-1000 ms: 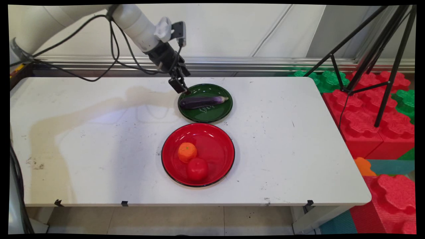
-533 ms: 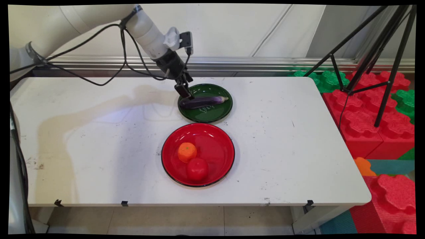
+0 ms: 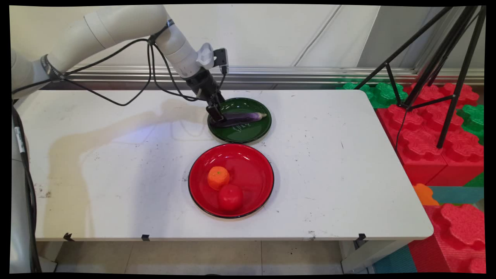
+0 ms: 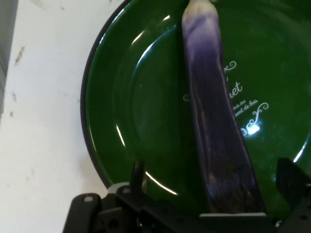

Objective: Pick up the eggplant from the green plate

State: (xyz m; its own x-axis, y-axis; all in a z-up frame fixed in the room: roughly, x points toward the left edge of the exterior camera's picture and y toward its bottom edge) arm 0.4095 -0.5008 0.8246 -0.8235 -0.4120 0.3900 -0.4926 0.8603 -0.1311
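Observation:
A purple eggplant (image 3: pixel 242 117) lies across the green plate (image 3: pixel 252 133) at the table's far middle. My gripper (image 3: pixel 216 116) has come down over the eggplant's thick left end. In the hand view the eggplant (image 4: pixel 214 121) runs up from between my fingers across the green plate (image 4: pixel 141 111), which has white lettering. One fingertip (image 4: pixel 139 171) stands well to its left and the other at the frame's right edge. The gripper (image 4: pixel 214 177) is open and straddles the eggplant, with a gap on both sides.
A red plate (image 3: pixel 255 166) sits nearer the front, holding an orange (image 3: pixel 218 178) and a red tomato (image 3: pixel 230 197). Black tripod legs (image 3: pixel 445 77) and red and green foam blocks (image 3: pixel 438 147) stand beyond the table's right end.
The gripper has dropped down and slightly right, from above the green plate's left rim to around the eggplant's left end. The eggplant and plates have not moved.

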